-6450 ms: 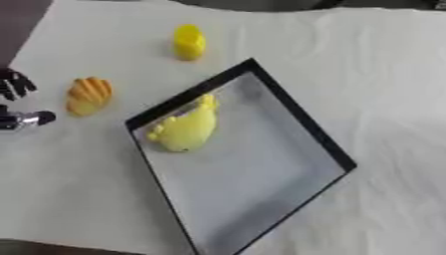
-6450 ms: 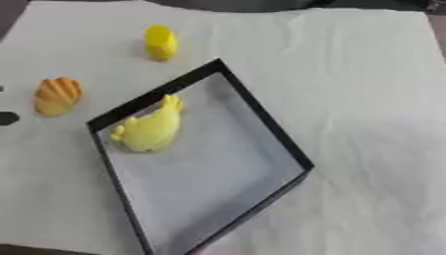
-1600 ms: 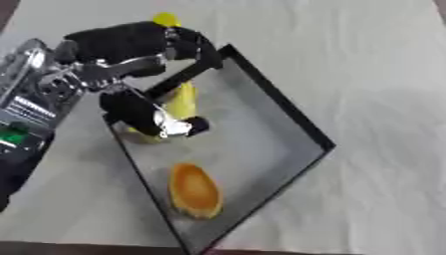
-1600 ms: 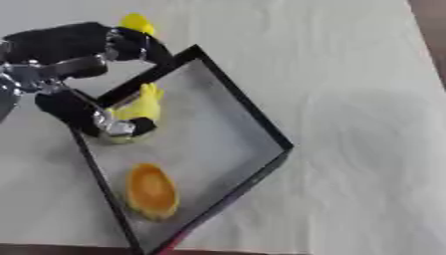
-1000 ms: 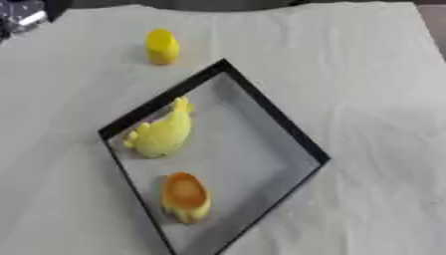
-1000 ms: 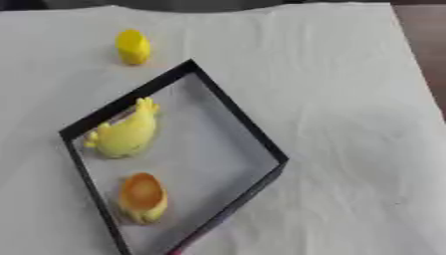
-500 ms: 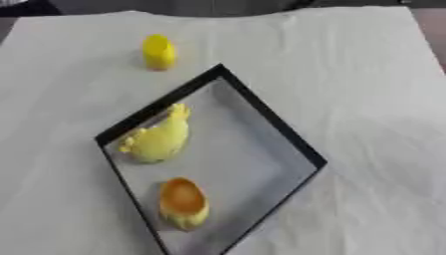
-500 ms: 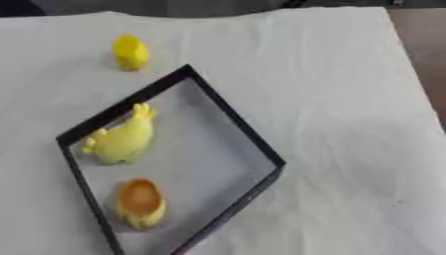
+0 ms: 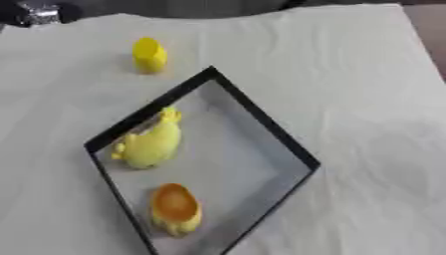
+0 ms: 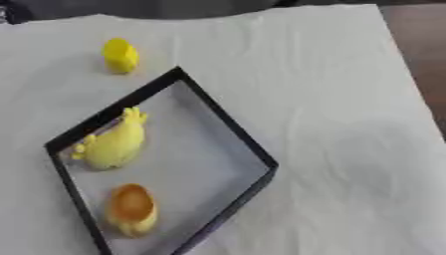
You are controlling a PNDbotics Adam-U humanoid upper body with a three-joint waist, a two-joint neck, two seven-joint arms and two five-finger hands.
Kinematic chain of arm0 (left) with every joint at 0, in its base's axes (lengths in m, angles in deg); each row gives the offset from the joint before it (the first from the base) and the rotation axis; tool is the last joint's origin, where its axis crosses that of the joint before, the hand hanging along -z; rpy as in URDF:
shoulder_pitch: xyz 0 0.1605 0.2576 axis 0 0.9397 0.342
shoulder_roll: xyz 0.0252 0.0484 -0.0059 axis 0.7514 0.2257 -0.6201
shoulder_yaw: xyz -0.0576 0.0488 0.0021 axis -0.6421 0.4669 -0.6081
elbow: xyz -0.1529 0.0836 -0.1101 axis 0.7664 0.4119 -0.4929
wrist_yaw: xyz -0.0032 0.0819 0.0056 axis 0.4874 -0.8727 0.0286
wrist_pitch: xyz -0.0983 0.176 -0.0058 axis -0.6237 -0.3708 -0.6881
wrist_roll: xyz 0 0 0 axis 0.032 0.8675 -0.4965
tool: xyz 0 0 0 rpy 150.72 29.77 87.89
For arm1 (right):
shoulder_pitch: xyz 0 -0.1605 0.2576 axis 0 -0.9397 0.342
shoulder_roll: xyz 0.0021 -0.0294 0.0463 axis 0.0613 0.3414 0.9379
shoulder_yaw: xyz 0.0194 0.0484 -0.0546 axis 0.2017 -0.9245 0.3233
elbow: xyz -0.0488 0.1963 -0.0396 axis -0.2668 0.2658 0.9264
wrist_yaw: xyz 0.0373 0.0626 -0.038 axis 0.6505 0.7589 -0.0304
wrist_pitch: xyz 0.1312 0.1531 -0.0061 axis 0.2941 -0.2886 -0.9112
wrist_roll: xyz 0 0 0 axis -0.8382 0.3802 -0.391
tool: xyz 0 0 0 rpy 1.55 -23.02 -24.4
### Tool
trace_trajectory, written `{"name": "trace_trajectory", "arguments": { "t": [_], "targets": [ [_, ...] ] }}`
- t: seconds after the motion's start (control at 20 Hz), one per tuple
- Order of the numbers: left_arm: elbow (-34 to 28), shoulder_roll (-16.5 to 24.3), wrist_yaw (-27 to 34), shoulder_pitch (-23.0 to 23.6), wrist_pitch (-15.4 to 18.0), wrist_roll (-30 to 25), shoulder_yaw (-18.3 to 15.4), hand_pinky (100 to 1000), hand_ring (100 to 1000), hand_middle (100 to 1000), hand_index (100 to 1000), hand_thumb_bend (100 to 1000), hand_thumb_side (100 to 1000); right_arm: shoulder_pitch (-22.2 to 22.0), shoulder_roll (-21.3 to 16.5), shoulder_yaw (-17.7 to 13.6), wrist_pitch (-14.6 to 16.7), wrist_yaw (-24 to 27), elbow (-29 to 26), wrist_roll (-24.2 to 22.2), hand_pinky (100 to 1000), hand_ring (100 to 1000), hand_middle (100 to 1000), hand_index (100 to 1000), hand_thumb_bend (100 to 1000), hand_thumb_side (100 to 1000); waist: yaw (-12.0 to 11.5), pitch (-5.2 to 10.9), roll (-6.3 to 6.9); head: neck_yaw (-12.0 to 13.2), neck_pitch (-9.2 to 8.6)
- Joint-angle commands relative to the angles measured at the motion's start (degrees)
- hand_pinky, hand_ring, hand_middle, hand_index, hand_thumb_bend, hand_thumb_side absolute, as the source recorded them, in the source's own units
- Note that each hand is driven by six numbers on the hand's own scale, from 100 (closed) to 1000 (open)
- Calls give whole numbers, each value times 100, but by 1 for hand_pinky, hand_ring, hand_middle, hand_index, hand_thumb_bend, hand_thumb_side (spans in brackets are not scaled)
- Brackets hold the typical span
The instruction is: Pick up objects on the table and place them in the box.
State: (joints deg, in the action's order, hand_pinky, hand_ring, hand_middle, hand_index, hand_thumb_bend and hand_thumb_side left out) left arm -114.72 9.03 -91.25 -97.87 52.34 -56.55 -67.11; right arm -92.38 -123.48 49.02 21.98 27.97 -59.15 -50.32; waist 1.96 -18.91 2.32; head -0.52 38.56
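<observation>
A shallow box with a black rim lies askew on the white cloth. Inside it, a lumpy yellow toy rests near the upper left wall. An orange, shell-shaped piece sits lower down in the box. A small yellow cylinder stands on the cloth beyond the box's top corner. Part of my left hand, dark with a silver piece, shows at the top left corner, well away from the box. Its shape is blurred. My right hand shows in neither view.
The white cloth covers the table and is wrinkled to the right of the box. A brown strip of the table's edge shows at the far right.
My left arm has drawn back from over the box to the top left corner. The orange piece now lies inside the box. The whole picture has shifted a little.
</observation>
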Motion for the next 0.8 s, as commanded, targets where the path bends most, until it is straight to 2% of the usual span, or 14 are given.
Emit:
{"name": "trace_trajectory", "arguments": {
  "t": [0.05,0.5,0.8],
  "targets": [
    [299,54,-182,-156,291,-9,-18,871,845,829,892,588,615,83,-234,-6,-51,67,-90,-39,948,1000,660,774,100,603,52,-1,77,85,-59],
    [932,-89,-521,-203,1084,-156,-95,875,851,831,902,603,634,262,-238,82,-144,83,-90,-120,949,1000,659,774,100,609,288,-112,151,213,-75],
    [1173,-149,-542,-268,1369,-247,-104,878,854,834,904,614,637,396,-251,153,-222,84,-90,-163,950,1000,658,774,100,613,503,-183,234,292,-58]
  ]
}}
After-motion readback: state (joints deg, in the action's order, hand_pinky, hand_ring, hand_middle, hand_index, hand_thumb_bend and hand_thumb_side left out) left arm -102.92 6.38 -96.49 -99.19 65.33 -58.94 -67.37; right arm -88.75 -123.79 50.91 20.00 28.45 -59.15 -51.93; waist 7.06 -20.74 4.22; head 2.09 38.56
